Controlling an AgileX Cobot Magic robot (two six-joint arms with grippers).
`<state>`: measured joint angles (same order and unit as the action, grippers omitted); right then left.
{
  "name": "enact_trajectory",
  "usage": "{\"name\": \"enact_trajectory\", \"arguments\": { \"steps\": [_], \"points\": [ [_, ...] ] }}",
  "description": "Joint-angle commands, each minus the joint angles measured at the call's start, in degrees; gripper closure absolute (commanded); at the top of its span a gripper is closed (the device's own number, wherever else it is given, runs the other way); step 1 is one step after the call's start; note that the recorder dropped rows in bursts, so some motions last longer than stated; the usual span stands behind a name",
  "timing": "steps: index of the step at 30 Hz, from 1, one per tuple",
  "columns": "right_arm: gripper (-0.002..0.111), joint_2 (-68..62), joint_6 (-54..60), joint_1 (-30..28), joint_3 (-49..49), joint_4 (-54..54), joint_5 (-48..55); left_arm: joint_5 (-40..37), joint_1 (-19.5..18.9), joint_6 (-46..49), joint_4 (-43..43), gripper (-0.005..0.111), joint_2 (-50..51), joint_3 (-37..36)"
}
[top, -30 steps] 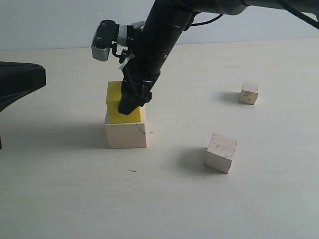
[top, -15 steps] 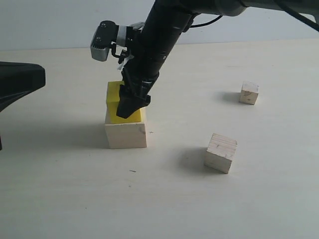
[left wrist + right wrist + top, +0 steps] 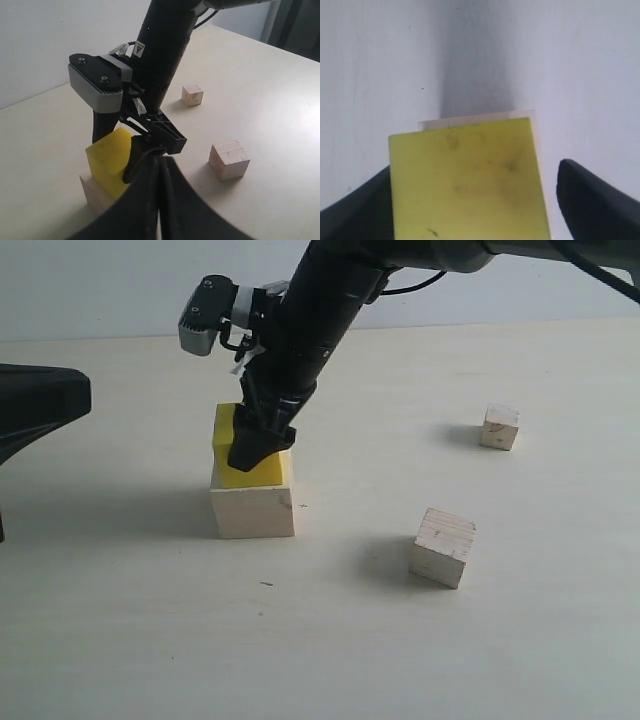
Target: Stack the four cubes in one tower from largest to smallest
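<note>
Right gripper (image 3: 258, 452): jaws apart astride the yellow cube (image 3: 226, 440) (not gripping it, I judge)
Medium cube (image 3: 442, 546): well apart, rightward in exterior view, on this arm's side

Yellow cube (image 3: 467, 180) atop pale cube (image 3: 475, 119), jaws apart

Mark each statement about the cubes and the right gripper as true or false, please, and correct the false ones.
1. The yellow cube rests on the large pale cube. True.
2. The medium cube lies on top of the yellow cube. False: it stands on the table, apart from the other cubes.
3. The small cube stands alone on the table. True.
4. The right gripper is shut on the yellow cube. False: its jaws stand open around it, with a gap on one side.
</note>
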<state>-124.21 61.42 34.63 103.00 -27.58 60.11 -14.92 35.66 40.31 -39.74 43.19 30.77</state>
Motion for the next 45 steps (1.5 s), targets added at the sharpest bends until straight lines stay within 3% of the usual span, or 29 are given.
{"name": "enact_trajectory", "arguments": {
  "steps": [1,45],
  "points": [
    [0.031,0.0,-2.0,0.0,0.3,-0.8,-1.8,0.3,0.3,0.0,0.2,0.107,-0.5,-0.1],
    [0.031,0.0,-3.1,0.0,0.3,5.7,1.0,0.3,0.3,0.0,0.2,0.107,-0.5,-0.1]
  ]
}}
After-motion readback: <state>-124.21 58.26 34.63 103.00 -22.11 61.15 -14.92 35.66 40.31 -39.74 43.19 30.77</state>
